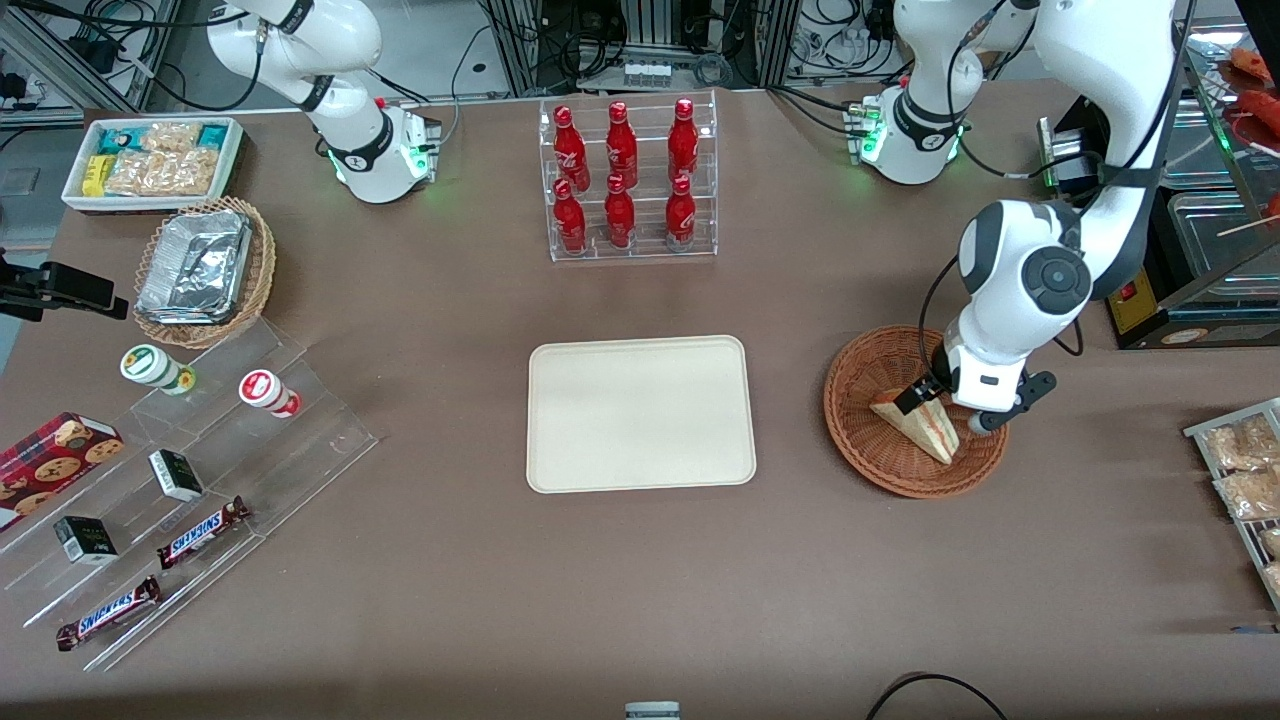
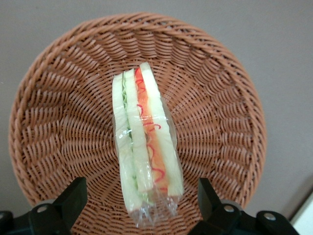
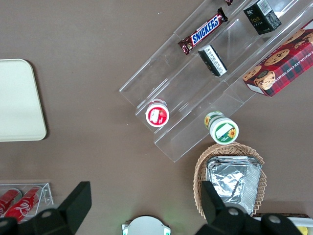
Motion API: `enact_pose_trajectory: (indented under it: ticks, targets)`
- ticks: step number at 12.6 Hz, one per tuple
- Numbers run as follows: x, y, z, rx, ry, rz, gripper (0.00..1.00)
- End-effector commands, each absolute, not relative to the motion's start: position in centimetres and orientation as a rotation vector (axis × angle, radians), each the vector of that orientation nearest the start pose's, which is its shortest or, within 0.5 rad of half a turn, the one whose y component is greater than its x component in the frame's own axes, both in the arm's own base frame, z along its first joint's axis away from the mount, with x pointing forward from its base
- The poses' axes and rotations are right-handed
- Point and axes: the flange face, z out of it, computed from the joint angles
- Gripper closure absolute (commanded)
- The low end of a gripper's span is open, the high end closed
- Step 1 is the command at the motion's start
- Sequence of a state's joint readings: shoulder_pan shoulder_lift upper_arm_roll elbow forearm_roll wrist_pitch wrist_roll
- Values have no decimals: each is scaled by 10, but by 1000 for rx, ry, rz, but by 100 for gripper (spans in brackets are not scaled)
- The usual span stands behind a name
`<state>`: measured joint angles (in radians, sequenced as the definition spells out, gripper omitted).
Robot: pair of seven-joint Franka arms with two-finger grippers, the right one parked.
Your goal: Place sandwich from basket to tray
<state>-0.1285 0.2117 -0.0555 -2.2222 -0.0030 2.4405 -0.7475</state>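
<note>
The sandwich, a plastic-wrapped wedge with red, pink and green layers, lies in the reddish-brown wicker basket toward the working arm's end of the table. My left gripper hangs above the basket, open, its black fingers standing on either side of the sandwich's wrapped end with gaps between. The cream tray lies bare at the table's middle, beside the basket.
A clear rack of red bottles stands farther from the front camera than the tray. Toward the parked arm's end are a tan basket with a foil container, a white snack box and acrylic steps with snacks. Snack packets lie at the working arm's table edge.
</note>
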Motion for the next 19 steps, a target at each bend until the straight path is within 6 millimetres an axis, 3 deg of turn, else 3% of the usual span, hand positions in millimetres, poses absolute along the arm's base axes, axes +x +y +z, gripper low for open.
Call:
enact_pose_trajectory:
  ticks: [1, 2, 3, 4, 5, 7, 9, 12, 16, 19]
  targets:
    - [542, -104, 258, -3017, -913, -19, 0]
    - [543, -104, 256, -3019, -914, -25, 4]
    - [544, -104, 257, -3021, -917, -29, 29]
    - [546, -104, 259, -3021, -924, -35, 70]
    - [550, -101, 263, -3021, -924, -38, 100]
    - [557, -100, 273, -3016, -934, -34, 100]
    - [566, -105, 296, -2990, -912, 49, 100]
    - [576, -115, 354, -2979, -881, 93, 100]
    - [593, -177, 441, -3038, -752, 90, 100]
    - [593, -254, 471, -3170, -677, 107, 100]
